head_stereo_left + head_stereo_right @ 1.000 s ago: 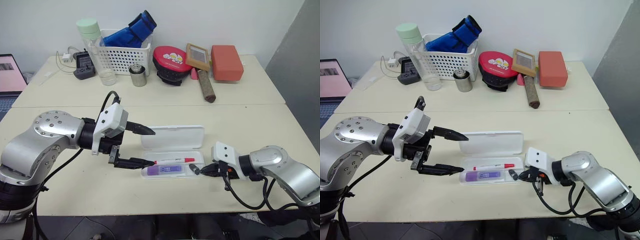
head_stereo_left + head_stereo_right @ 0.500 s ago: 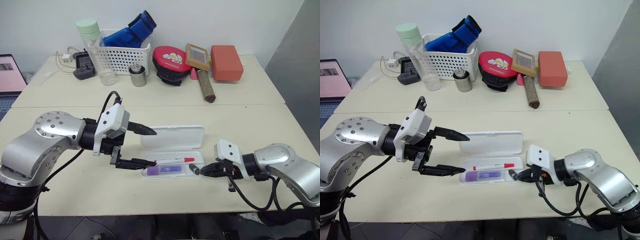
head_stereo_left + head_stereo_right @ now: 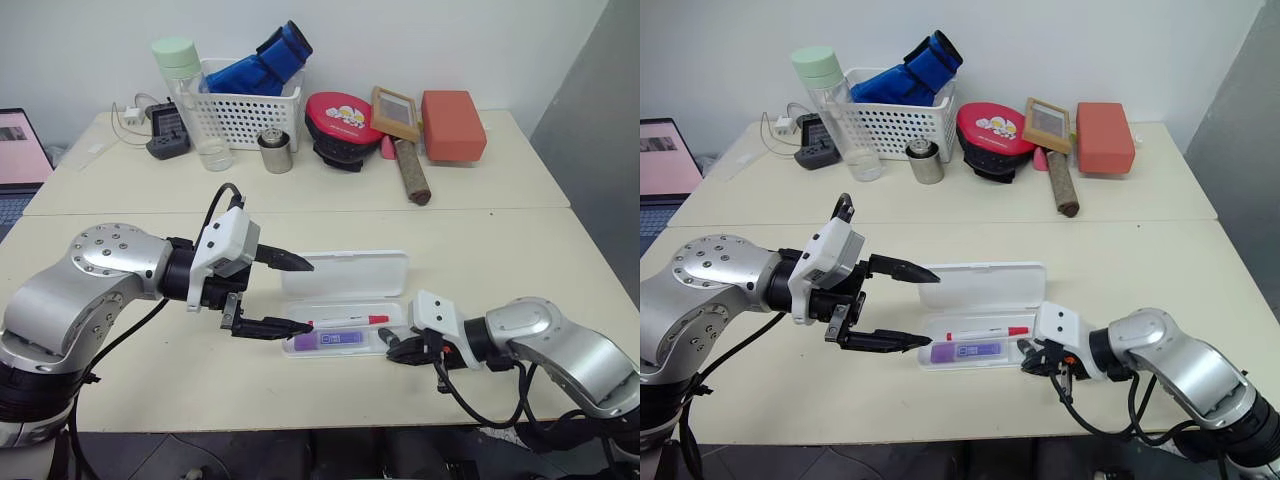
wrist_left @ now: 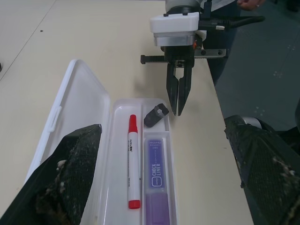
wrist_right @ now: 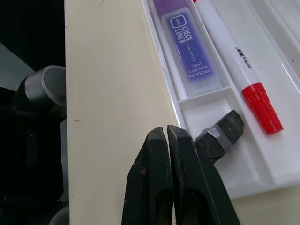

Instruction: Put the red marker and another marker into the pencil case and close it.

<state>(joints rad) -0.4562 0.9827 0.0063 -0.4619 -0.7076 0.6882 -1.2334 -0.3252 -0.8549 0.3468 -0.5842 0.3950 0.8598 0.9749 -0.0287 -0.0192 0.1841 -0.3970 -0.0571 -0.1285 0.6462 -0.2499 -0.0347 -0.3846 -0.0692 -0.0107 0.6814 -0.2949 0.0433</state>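
Note:
The pencil case [image 3: 350, 272] lies open on the near table, lid folded back. In its tray lie the red marker [image 3: 348, 321] and, in front of it, the purple marker [image 3: 335, 341]. A small dark grey nub [image 4: 156, 114] sits in the tray's right end compartment. My left gripper [image 3: 300, 295] hangs open at the case's left end, one finger over the lid, the other by the tray. My right gripper [image 5: 166, 131] is shut and holds nothing. Its tips rest at the tray's right front rim, right beside the nub.
On the far table stand a white lattice basket [image 3: 250, 105] with blue cloth, a clear bottle [image 3: 195, 110], a metal cup [image 3: 275, 150], a red-and-black round pouch [image 3: 340, 125], a brown roll [image 3: 410, 170] and a reddish block [image 3: 453, 123]. A laptop [image 3: 18, 150] sits at far left.
My right gripper has slid left along the table to the tray's right end, staying shut. The left gripper and the case have not moved.

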